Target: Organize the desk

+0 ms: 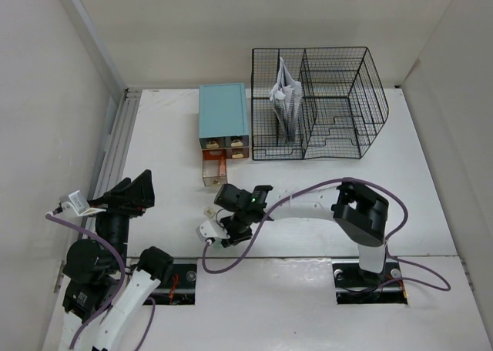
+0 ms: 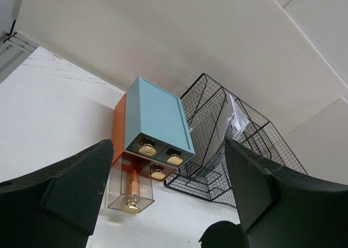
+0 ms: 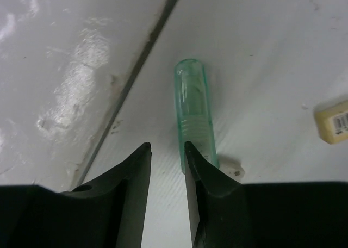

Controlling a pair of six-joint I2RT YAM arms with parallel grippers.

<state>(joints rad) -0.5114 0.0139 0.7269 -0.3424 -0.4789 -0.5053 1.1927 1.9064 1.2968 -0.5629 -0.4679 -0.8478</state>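
The white desk [image 1: 169, 143] carries a teal-topped drawer box [image 1: 223, 112] and a black wire rack [image 1: 323, 97]. My right gripper [image 3: 167, 147] is low over the desk near its front edge, pointing down. Its jaws stand a little apart with only bare desk between them. A clear green tube [image 3: 193, 109] lies flat just outside the right finger, its near end hidden behind that finger. My left gripper [image 2: 168, 144] hovers wide open at the left of the desk, holding nothing and facing the drawer box [image 2: 155, 115].
The box's lower left drawer [image 2: 130, 185] is pulled out, with an orange stick inside. Papers [image 1: 285, 97] stand in the rack. A cream eraser [image 3: 333, 121] lies right of the tube. A ribbed rail [image 1: 115, 143] runs along the desk's left edge, and a dark seam [image 3: 136, 68] crosses near the right gripper.
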